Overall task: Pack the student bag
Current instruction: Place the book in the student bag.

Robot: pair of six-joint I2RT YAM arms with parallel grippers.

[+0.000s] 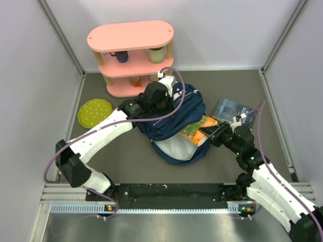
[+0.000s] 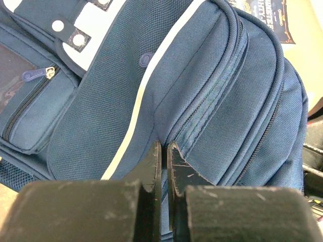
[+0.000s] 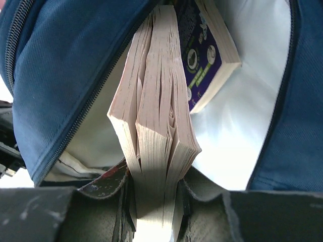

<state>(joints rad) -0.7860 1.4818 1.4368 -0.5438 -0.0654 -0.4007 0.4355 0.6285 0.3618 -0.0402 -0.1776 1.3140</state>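
Note:
The student bag [image 1: 176,121], navy with a white stripe, lies in the middle of the table with its mouth facing right. My left gripper [image 2: 164,146] is on the bag's top, shut on a fold of its fabric [image 2: 212,101] beside a zipper seam. My right gripper [image 3: 154,176] is shut on a thick book [image 3: 156,121], clamped across its page edges. That book's orange and green cover [image 1: 194,130] sticks halfway out of the bag's mouth. Inside, against the white lining [image 3: 252,126], lies a second book with a purple cover [image 3: 202,60].
A pink three-tier shelf [image 1: 131,55] holding cups stands at the back. A green plate [image 1: 94,112] lies left of the bag. A dark blue booklet [image 1: 231,109] lies on the table just behind the right gripper. Walls close in on both sides.

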